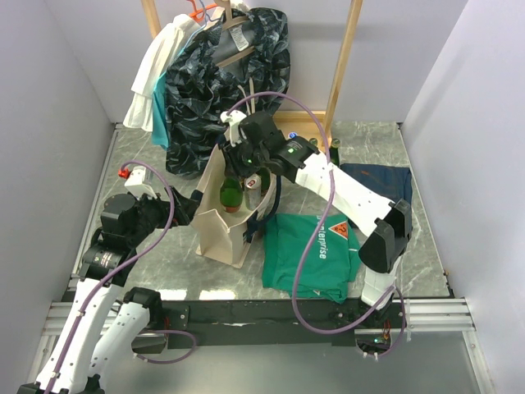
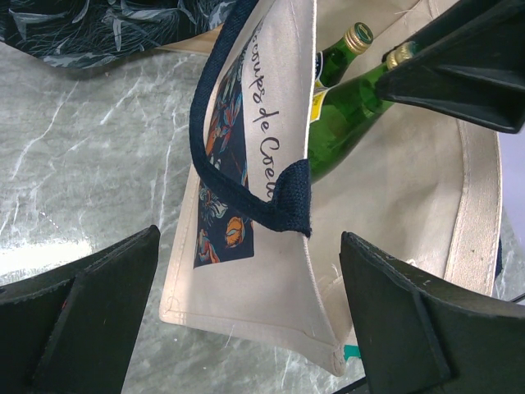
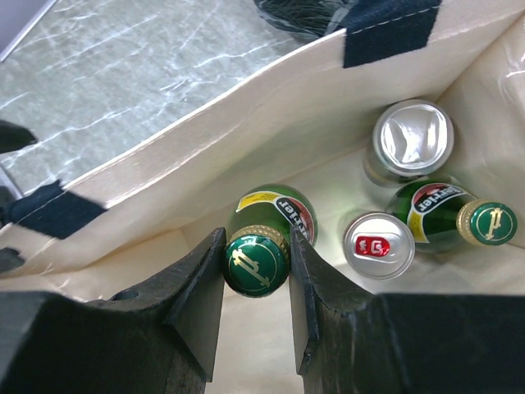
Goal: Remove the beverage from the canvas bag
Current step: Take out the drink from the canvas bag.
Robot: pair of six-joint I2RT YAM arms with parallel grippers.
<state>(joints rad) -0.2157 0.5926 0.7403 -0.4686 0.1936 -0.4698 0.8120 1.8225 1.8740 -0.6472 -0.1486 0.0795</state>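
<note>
Items as I see them on my feeds, each placed against the canvas bag.

1. Canvas bag (image 1: 215,222): cream, navy strap (image 2: 215,156), printed side panel. It stands upright on the marble table (image 1: 156,263) with its mouth open.
2. Green bottle (image 3: 275,209): the beverage. It is inside the bag, upright against one long wall, gold-trimmed green cap uppermost.
3. Right gripper (image 3: 256,271): reaching down into the bag's mouth. Its jaws are closed narrow on item 2, one finger either side of the cap.
4. Left gripper (image 2: 246,320): outside the bag, at its long printed side. Jaws spread wide and holding nothing, with the bag's top edge lying between the fingers. I cannot tell whether either finger touches the canvas.
5. Second green bottle (image 3: 459,222): inside the bag, leaning at the far end from item 2.
6. Silver-topped can (image 3: 413,138): inside the bag, just beside item 5.
7. Can with a red tab (image 3: 378,245): inside the bag, between items 2 and 5.
8. Green T-shirt (image 1: 312,250): flat on the table, just beside the bag.
9. Dark patterned garment (image 1: 230,74): hanging behind the bag.
</note>
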